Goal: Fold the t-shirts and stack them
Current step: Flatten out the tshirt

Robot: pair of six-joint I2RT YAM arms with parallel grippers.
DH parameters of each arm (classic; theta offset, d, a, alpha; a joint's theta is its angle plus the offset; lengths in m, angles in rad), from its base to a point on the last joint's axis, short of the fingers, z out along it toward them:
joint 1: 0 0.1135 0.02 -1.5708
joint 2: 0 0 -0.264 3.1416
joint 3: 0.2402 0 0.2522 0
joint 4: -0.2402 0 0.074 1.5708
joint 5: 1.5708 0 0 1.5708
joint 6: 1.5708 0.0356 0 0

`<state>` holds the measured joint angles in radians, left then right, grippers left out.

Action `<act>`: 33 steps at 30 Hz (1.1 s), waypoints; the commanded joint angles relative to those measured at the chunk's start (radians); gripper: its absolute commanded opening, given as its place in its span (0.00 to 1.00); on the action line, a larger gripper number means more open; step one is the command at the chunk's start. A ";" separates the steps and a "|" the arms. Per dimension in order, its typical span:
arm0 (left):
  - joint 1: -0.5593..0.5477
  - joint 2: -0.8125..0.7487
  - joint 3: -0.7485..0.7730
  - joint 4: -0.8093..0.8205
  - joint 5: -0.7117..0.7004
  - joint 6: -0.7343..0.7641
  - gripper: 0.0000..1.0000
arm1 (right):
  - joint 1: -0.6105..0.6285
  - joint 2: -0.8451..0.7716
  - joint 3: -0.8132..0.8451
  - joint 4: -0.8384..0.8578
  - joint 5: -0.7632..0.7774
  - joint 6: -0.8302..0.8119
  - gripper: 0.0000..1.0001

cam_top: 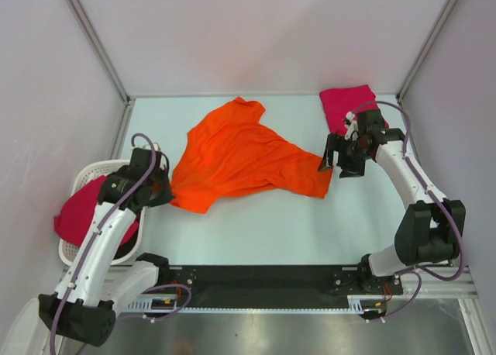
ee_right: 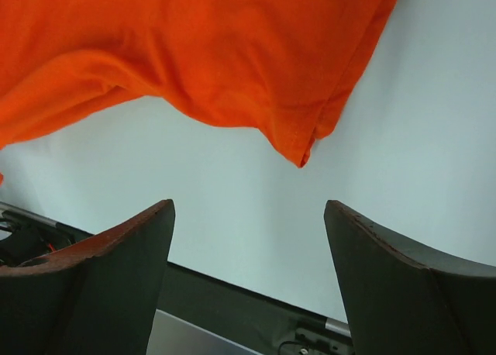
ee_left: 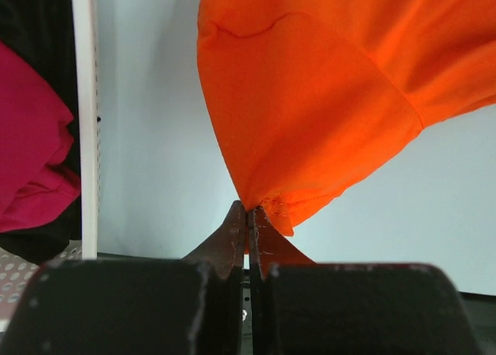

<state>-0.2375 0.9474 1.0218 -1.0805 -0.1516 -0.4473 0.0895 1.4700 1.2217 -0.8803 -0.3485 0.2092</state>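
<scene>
Orange shirt: lies crumpled and spread across the middle of the worktop, one sleeve pointing toward 12 o'clock. My left pincer, at the shirt's 8 o'clock corner, is fully closed and pinches the hem there; the left wrist view shows orange cloth caught between the touching tips. My right pincer, at the shirt's 3 o'clock corner, stands wide open and holds nothing; in the right wrist view that corner shows just beyond the parted fingers, touching neither. Pink shirt: folded flat at 1 o'clock, in the far corner of the worktop. Second pink shirt: heaped in the basket at 9 o'clock, draping over its rim.
</scene>
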 commanded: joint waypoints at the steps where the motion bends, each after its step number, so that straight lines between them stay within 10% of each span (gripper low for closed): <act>1: -0.003 0.036 -0.086 -0.021 0.029 0.007 0.00 | 0.029 0.094 0.070 0.041 -0.012 0.007 0.84; 3: -0.003 0.065 -0.118 -0.030 0.049 0.002 0.00 | 0.059 0.133 0.093 0.026 -0.018 0.004 0.84; 7: -0.003 0.077 -0.123 -0.085 0.053 -0.024 0.91 | 0.098 0.208 0.136 0.003 -0.030 0.002 0.84; 9: -0.003 0.061 -0.111 -0.093 0.049 -0.030 0.99 | 0.105 0.222 0.142 0.006 -0.040 0.001 0.83; 14: -0.003 0.054 0.024 -0.061 0.014 -0.019 1.00 | 0.122 0.291 0.205 0.024 -0.049 0.001 0.82; 27: -0.034 0.674 0.350 0.087 -0.003 0.114 1.00 | 0.256 0.745 0.690 -0.015 -0.021 -0.011 0.75; 33: 0.018 0.623 0.376 0.096 -0.010 0.082 1.00 | 0.251 0.728 0.717 -0.063 0.008 -0.033 0.76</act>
<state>-0.2623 1.6539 1.3338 -0.9771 -0.1490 -0.3649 0.3588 2.2486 1.9011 -0.8902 -0.3672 0.2028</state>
